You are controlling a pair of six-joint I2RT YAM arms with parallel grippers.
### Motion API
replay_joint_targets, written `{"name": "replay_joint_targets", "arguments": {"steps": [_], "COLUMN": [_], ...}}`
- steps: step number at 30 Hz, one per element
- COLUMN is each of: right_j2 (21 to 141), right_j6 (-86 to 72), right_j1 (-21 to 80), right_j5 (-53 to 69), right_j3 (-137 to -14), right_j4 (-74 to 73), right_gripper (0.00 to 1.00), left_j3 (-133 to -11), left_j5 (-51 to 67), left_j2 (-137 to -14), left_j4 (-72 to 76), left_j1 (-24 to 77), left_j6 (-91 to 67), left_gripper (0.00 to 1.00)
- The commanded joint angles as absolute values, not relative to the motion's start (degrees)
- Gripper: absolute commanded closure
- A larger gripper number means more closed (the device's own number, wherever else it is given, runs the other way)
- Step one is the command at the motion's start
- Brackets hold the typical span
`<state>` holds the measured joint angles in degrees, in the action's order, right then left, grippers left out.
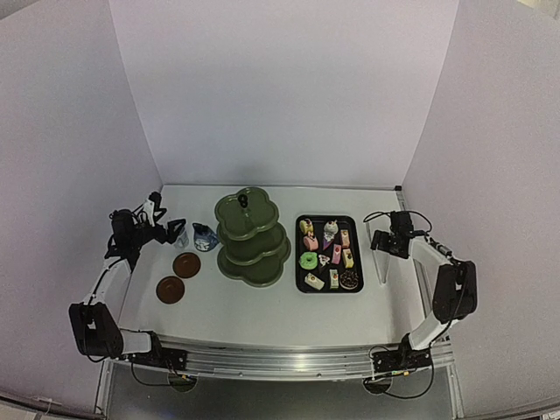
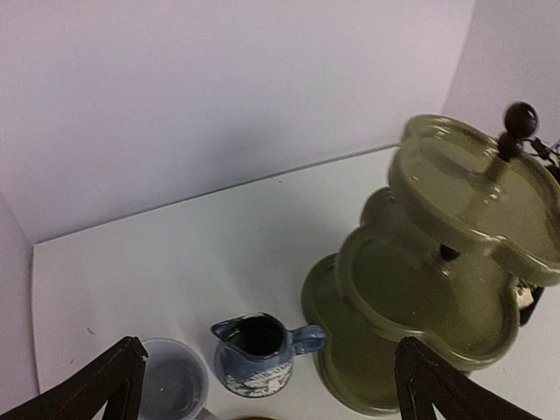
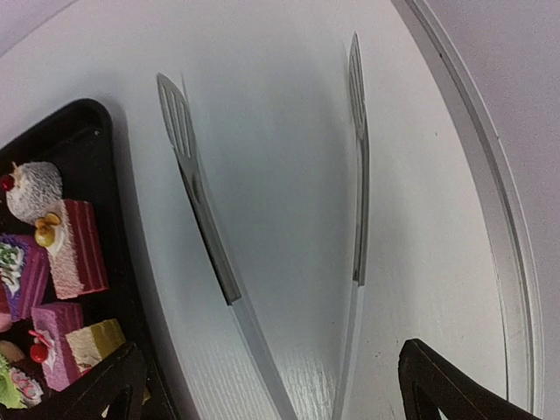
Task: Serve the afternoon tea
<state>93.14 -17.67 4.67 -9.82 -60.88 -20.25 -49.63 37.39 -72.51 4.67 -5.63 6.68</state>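
The dark green three-tier stand (image 1: 252,236) stands mid-table, its tiers bare; it fills the right of the left wrist view (image 2: 437,289). Small colourful pastries (image 1: 325,254) lie on the black tray (image 1: 300,262). The small dark blue jug (image 1: 205,236) and the pale blue cup (image 1: 181,237) stand left of the stand. Two brown saucers (image 1: 186,264) (image 1: 170,289) lie nearer me. My left gripper (image 1: 173,229) is open and empty, raised to the left of the cup (image 2: 171,385) and jug (image 2: 258,354). My right gripper (image 1: 385,243) is open, hovering over the metal tongs (image 3: 197,192).
The tongs (image 1: 382,255) lie on the table right of the tray, spread in a V. Some pastries (image 3: 61,254) show at the tray's edge (image 3: 114,175) in the right wrist view. White walls enclose the table on three sides.
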Motion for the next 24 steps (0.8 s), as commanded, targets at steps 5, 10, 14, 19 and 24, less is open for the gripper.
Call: {"name": "replay_joint_targets", "arguments": {"steps": [5, 10, 14, 19, 24], "right_j2": [101.65, 105.85, 109.19, 112.04, 114.13], "right_j6": [-20.42, -19.11, -18.54, -18.05, -17.74], "right_j1": [4.32, 4.33, 4.36, 4.36, 4.36], "right_j5": [-8.86, -6.73, -8.34, -9.91, -11.24], "right_j3": [-67.24, -69.33, -70.60, -71.61, -71.86], "right_j4": [-33.76, -33.96, -34.46, -34.54, -34.54], "right_gripper": [0.02, 0.06, 0.15, 0.25, 0.35], "left_j3": [-50.81, -50.97, -51.07, -50.98, -51.37], "left_j5": [53.95, 56.26, 56.11, 55.49, 55.01], "left_j2": [-69.12, -69.49, -70.10, -70.23, -70.50], "left_j4": [-12.34, -16.06, -16.33, -15.80, -15.71], "left_j1": [-1.02, -0.18, -0.18, -0.18, -0.18], "left_j6": [27.97, 33.06, 33.13, 33.32, 33.42], "left_gripper": [0.00, 0.00, 0.00, 0.00, 0.00]}}
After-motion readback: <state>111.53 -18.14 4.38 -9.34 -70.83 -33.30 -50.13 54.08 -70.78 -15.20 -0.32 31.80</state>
